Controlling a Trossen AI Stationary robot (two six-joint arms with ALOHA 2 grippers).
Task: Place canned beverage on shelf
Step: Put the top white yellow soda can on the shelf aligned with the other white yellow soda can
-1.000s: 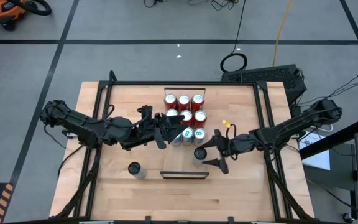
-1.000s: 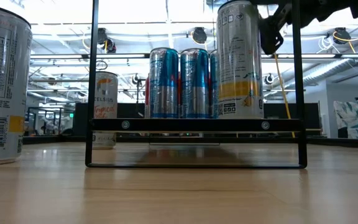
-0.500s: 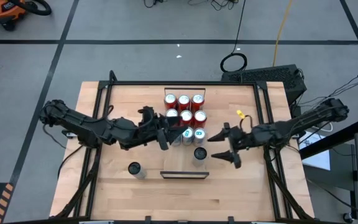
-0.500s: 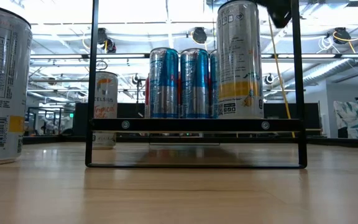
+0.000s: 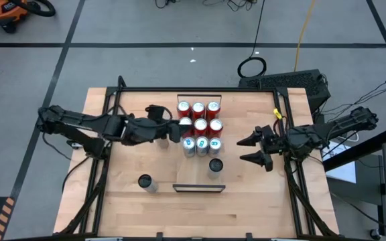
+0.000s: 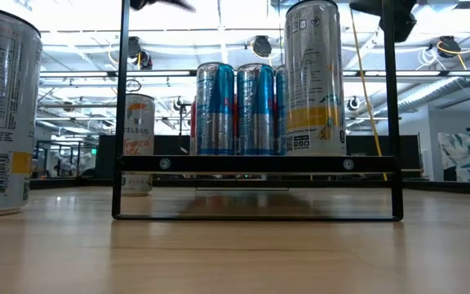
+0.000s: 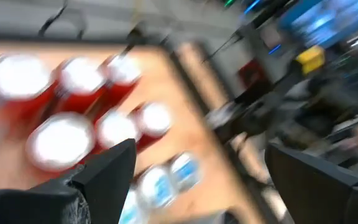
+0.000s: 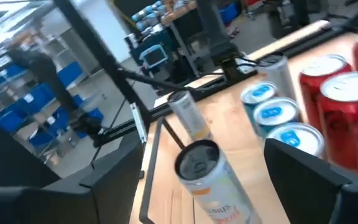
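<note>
right tool (image 5: 252,150) spread wide, empty, just right of can on shelf | left tool (image 5: 179,129) spread, empty, beside red cans (image 5: 198,115) | can (image 5: 215,165) upright on shelf (image 5: 199,188) right end, silver, dark top | likely stiff, slick, dentable thin wall; grip mid-body | spare can (image 5: 145,181) on table (image 5: 246,207), left

The wooden table (image 5: 133,201) carries a block of cans: six red cans (image 5: 198,116) at the back, three blue cans (image 5: 200,144) before them. The shelf (image 5: 199,188) stands near the front, seemingly bearing one silver can (image 5: 215,165). Another silver can (image 5: 145,181) stands left.
</note>
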